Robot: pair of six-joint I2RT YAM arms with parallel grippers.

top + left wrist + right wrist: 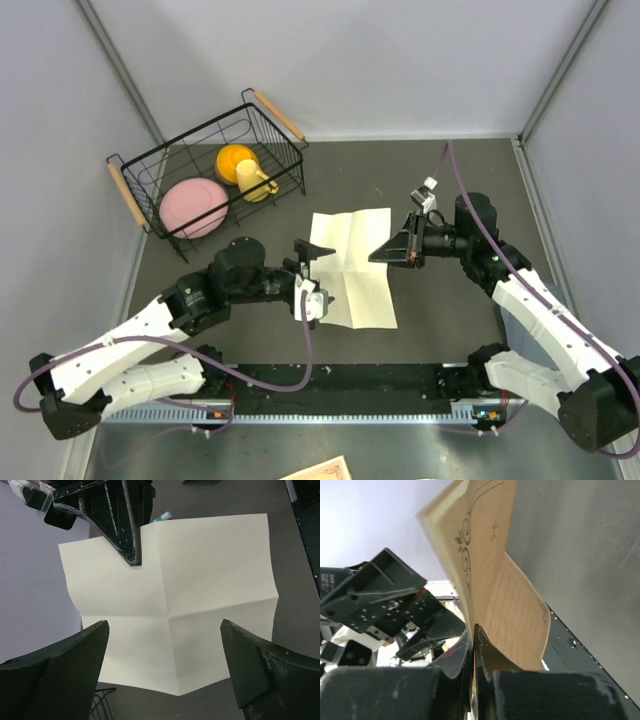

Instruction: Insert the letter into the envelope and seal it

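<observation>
Though creased crosswise into quarters, hangs open well above the table (pixel 430 180) as the pale cream letter (pixel 352 265), tan and lined beneath, just right of the basket (pixel 180 131). Runs lengthwise toward the back wall. Pinched on the edge away from the basket by the closed right tool (pixel 393 251); overhung on the basket-side edge by the left tool (pixel 312 278), fingers wide apart.

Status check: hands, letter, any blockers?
Left hand open over the letter, at one edge. Right hand shut on the opposite edge, the whole sheet raised. Envelope not in sight. Glue stick just past the sheet, clear of both.
</observation>
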